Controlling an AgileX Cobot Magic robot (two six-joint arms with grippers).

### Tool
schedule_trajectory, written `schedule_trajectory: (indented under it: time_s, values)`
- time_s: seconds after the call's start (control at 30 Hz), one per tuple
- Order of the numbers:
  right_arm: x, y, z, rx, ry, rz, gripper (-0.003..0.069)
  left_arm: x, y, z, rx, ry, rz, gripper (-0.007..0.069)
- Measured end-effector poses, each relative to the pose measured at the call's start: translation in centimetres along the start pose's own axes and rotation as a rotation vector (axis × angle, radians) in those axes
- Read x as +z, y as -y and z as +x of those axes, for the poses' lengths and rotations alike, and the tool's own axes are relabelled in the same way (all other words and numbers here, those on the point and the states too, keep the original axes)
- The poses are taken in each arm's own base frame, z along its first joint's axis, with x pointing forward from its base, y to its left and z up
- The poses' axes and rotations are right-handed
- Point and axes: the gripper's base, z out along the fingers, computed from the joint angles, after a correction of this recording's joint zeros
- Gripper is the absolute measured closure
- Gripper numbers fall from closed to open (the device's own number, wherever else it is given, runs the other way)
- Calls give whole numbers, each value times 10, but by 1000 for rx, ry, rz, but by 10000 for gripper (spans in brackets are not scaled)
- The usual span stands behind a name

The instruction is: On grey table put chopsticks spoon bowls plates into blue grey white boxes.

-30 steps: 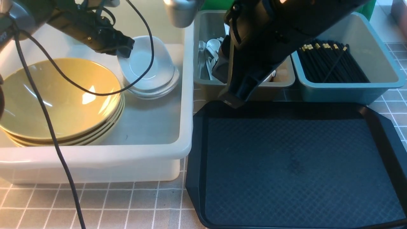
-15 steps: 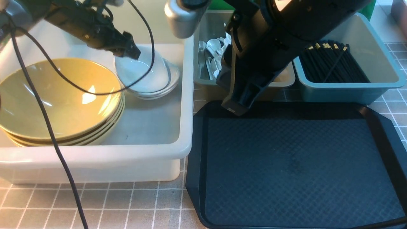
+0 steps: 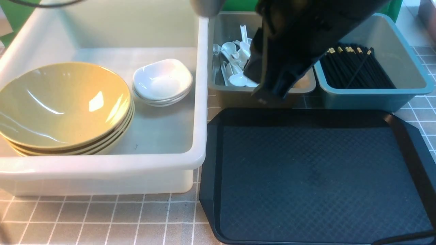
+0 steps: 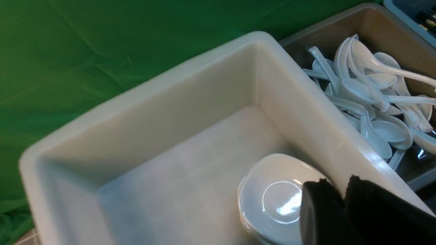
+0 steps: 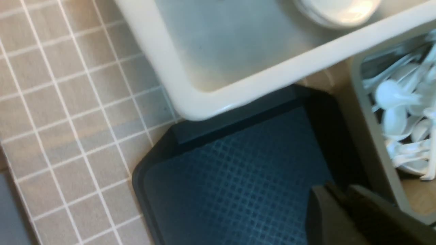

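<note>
Left tool (image 4: 342,192): fingers together, nothing seen between them, over the white tub (image 3: 102,166) by the wrist view. Right tool (image 5: 344,195): fingers together too, no item gripped; the forward view shows its arm across the grey box (image 3: 218,89), hiding part of the contents

Contents as observed: plates (image 3: 162,80) stacked inside the white tub, beside the yellow bowls (image 3: 64,105), which are nested in one wide pile. Spoons (image 3: 237,80) lie jumbled in the grey box, one with its handle raised above the rest. Chopsticks (image 3: 354,68) sit in the blue box (image 3: 374,98), mostly aligned, one crossing the others. Black tray (image 3: 320,170) has no utensils on the surface in view; grey desk (image 3: 126,211) shows beside it.

Assessment: sorting appears complete or close to it; the likely remaining step is to withdraw both arms.

Possible faults:
- Right arm lowered or swung sideways too early could snag the raised spoon handle or strike the box rim, shifting the box.
- Left tool dropped while passing over the tub could knock the plate pile, whose pieces look slightly out of line; glossy ceramic would probably slide or chip.
- Cable (image 3: 405,236) over the tray edge could catch and drag the tray if pulled
</note>
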Motion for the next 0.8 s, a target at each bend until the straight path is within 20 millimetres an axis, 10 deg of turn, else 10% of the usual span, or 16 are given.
schedule_trajectory:
  time_s: [0.17, 0.3, 0.8]
  values:
    - [-28, -3, 15, 32, 41, 12, 589, -53, 24, 21, -17, -28, -27, 631]
    - [-60, -9, 43, 52, 146, 37, 589, -80, 58, 76, -48, -130, 8, 634]
    - [-65, -50, 181, 80, 550, 116, 586, -132, 152, 256, -77, 124, -159, 634]
